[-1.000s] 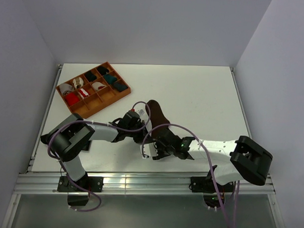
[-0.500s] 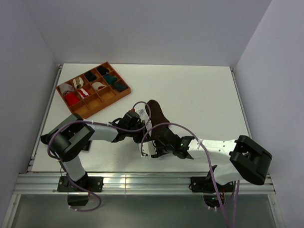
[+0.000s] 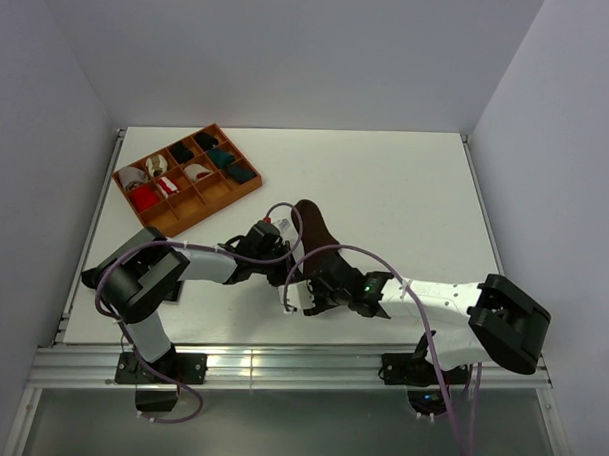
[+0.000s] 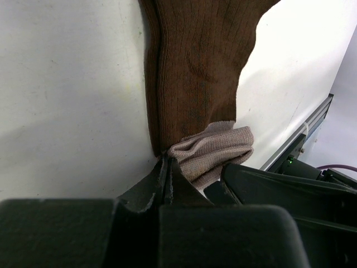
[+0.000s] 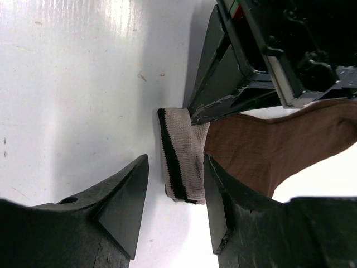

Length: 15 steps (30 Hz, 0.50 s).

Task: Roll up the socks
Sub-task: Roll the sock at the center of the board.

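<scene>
The left pincer (image 4: 167,170) is clamped shut on the ribbed brown socks (image 4: 195,72), laid on the white counter (image 5: 67,84), at the crumpled pale cuff (image 4: 212,153). The right pincer (image 5: 176,161) is set half-wide astride that cuff. Its black stripe is shown only by the right wrist view.

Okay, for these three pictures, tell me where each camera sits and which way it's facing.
Top external: fixed above and behind the arms, looking down at the table; the left arm and right arm show, meeting at the socks.
Left wrist: on the left arm, looking along its shut left fingers at the pale cuff they pinch.
Right wrist: on the right arm, looking down between its open right fingers, which straddle the cuff.
Shared: both wrist views show the cuff and the other arm's fingers.
</scene>
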Tool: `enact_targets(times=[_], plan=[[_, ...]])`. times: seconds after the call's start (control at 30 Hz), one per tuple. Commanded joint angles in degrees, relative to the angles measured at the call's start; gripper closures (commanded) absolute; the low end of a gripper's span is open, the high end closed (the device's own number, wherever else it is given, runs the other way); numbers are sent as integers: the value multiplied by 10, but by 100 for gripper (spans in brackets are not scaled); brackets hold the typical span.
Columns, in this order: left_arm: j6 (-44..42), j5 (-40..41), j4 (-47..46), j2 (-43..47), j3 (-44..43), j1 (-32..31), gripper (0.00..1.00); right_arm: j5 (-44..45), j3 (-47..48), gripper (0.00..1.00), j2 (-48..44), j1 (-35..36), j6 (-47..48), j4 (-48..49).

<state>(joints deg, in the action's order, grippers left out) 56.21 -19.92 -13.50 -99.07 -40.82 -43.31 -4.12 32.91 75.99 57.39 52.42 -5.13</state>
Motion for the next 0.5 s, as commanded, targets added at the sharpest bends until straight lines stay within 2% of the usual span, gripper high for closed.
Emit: enact_targets(times=[0.0,0.27,0.47], plan=[[-25,-1,58,-2,2,-5,100,-4,21,48,6,-5,10,-4],[-36,-11,72,6,-4,-5,100,-33,57,50,44,-46,14,-32],[-38,-14,81,7,-11,-5,100,-77,83,64,61,-85,-6,-65]])
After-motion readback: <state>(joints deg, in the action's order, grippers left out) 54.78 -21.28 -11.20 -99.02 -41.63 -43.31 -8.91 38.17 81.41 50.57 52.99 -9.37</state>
